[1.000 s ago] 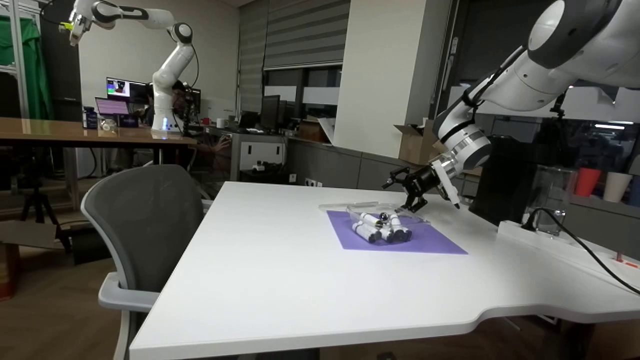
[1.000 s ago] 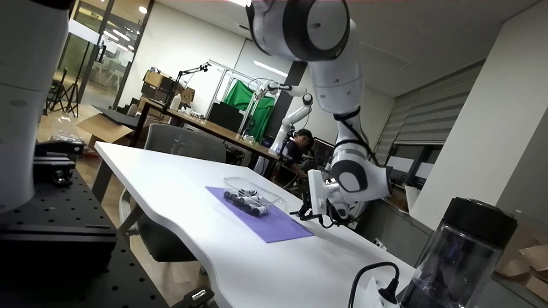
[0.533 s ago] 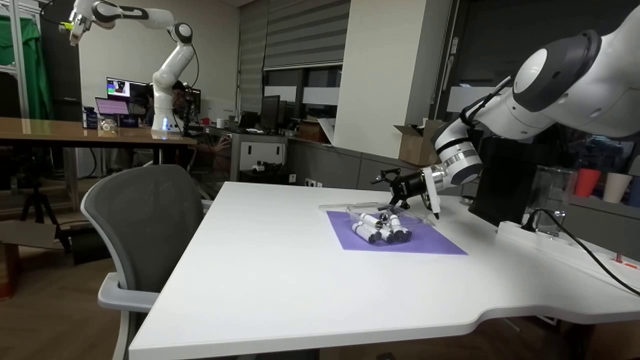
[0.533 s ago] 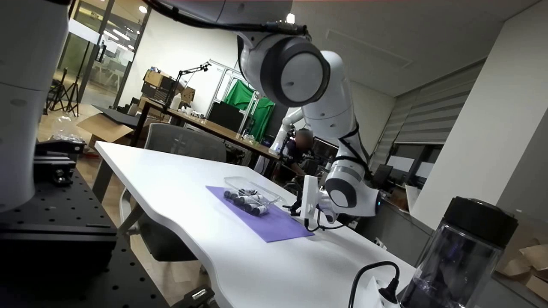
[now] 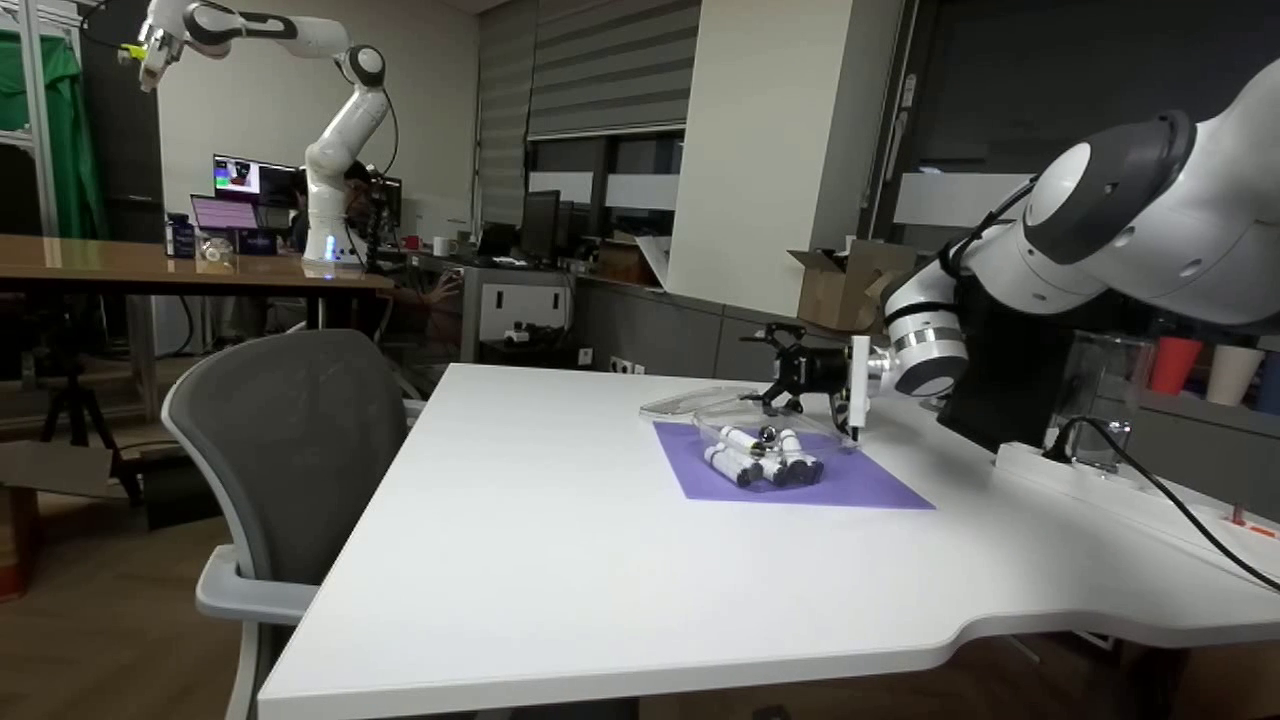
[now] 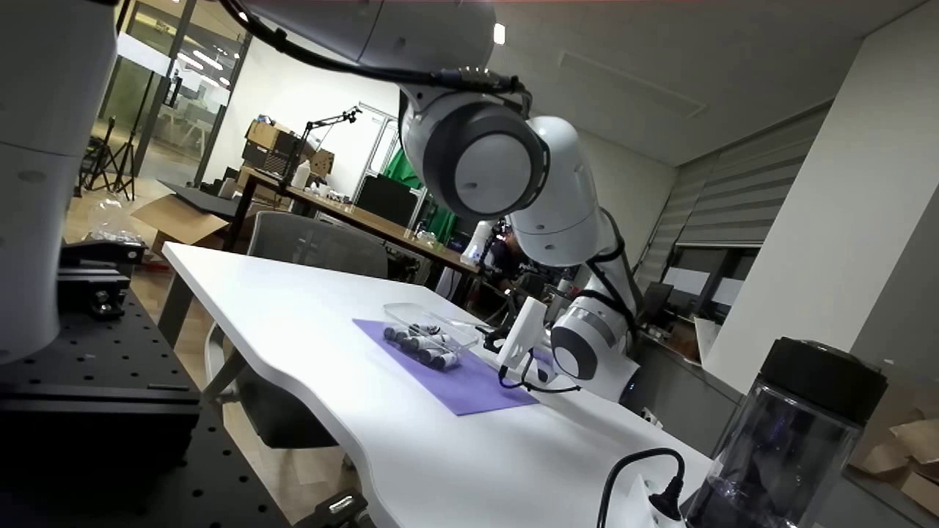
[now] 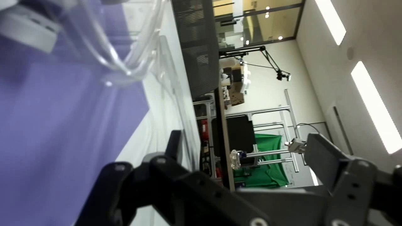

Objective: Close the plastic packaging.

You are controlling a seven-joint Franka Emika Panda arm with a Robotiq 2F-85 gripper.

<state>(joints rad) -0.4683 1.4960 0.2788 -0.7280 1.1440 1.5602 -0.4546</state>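
Gripper (image 5: 749,369), jaws apart, near packaging (image 5: 735,418)

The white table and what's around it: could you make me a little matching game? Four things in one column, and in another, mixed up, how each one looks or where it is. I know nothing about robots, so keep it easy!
Things:
1. plastic packaging
2. mat
3. gripper
4. chair

How or where:
A. black, with its jaws spread apart
B. grey, standing beside the white table
C. see-through, with its lid open
D. purple, lying flat on the white table

Right pairs: 1-C, 2-D, 3-A, 4-B.
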